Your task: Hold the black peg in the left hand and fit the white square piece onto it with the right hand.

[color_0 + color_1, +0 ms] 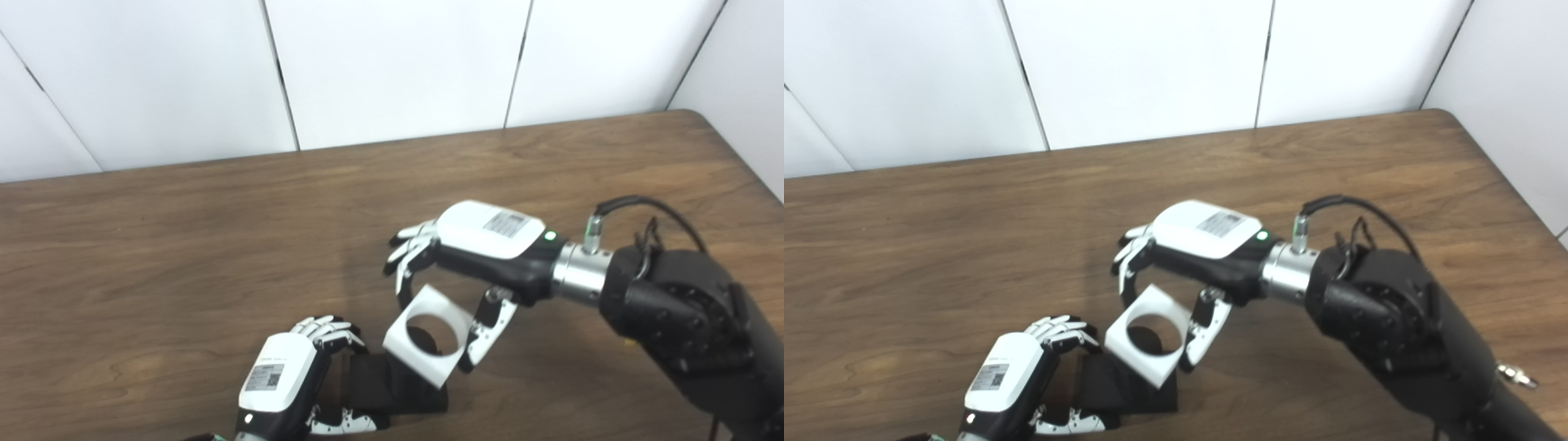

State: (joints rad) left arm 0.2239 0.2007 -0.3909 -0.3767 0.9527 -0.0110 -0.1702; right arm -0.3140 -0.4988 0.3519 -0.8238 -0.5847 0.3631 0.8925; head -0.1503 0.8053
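Near the front edge of the desk (184, 245): left robot hand (288, 373) clamped on the black peg (392, 386), its base low and its round end pointing up toward the right. Right robot hand (465, 257) pinching the white square piece (429, 337) by its edges, tilted, hole facing the peg. Dark peg tip visible through the hole, not yet entering. Both grasps done; still left, by the look of it, pushing the piece fully down.

One black peg (392, 383) showing, one white square piece (429, 335) with a single round hole, two robot hands working, left hand (285, 380), right hand (484, 245), one wooden table (184, 245) carrying them
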